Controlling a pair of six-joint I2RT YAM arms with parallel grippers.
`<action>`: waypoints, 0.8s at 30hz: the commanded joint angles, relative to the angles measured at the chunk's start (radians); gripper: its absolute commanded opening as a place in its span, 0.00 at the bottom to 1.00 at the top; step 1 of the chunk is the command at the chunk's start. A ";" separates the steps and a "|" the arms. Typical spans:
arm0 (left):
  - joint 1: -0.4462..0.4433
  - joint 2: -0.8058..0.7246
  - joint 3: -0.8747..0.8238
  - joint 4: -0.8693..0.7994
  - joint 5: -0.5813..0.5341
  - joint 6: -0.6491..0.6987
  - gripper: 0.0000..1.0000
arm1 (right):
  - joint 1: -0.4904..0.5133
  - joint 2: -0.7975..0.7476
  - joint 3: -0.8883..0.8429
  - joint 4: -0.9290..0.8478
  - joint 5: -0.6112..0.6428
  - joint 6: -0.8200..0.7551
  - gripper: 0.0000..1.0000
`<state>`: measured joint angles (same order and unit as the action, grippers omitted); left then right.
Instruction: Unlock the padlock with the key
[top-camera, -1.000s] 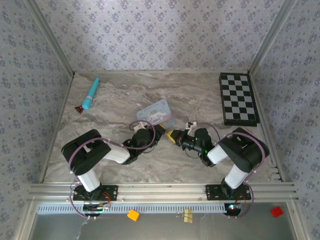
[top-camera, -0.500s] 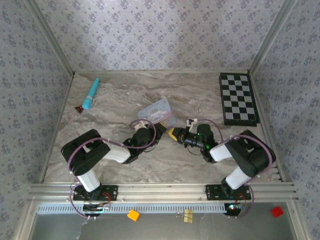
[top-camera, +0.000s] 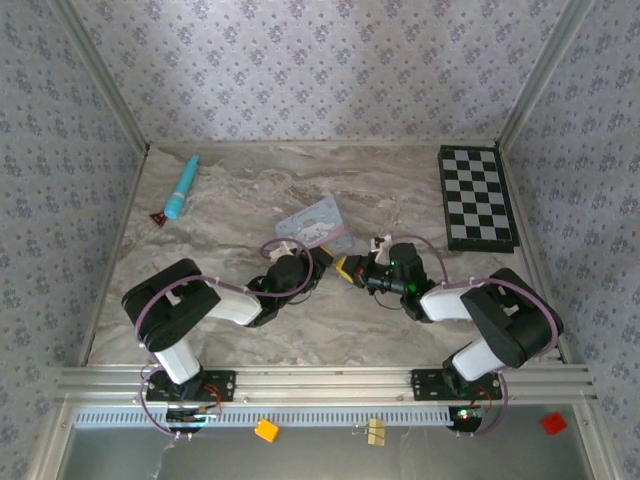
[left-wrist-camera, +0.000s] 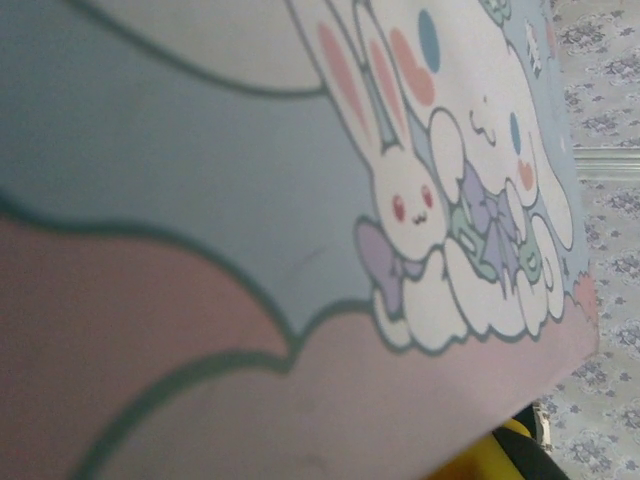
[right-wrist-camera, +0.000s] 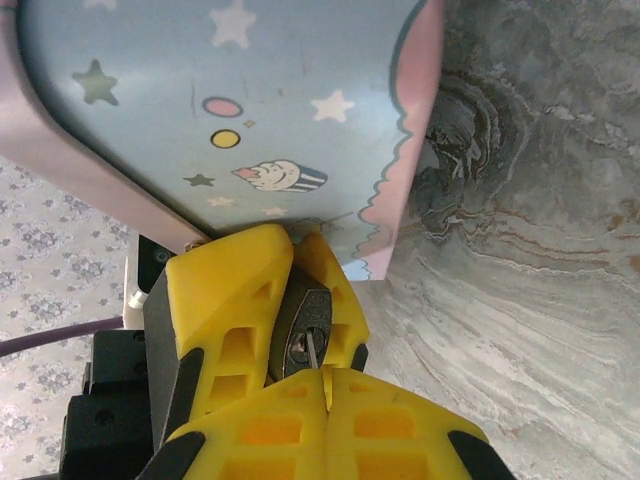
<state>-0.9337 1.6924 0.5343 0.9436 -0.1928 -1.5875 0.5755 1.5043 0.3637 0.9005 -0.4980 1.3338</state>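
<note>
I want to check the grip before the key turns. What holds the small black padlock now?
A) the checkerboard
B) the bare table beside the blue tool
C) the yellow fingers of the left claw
C: the right wrist view shows the padlock clamped between the yellow fingers of the left claw, the key at its keyhole.

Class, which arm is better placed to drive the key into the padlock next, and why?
Probably right. The right gripper is shut on the key, its tip at the keyhole of the padlock; the left gripper clamps the padlock.

A robot lab test booth: wallpapered panels (top-camera: 320, 70); aluminium frame rails (top-camera: 320, 381); marble-look tabletop (top-camera: 250, 205).
</note>
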 joint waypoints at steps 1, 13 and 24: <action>-0.146 -0.045 0.074 0.124 0.342 0.013 0.00 | 0.058 0.009 0.128 0.117 0.013 -0.032 0.00; -0.150 -0.056 0.085 0.110 0.352 0.022 0.00 | -0.104 0.033 0.079 0.159 -0.039 -0.011 0.00; -0.154 -0.057 0.102 0.102 0.369 0.026 0.00 | -0.153 0.096 0.077 0.195 -0.057 -0.015 0.00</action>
<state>-0.9447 1.6905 0.5800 0.9127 -0.1902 -1.5791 0.4488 1.5631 0.3740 0.9791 -0.6926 1.3262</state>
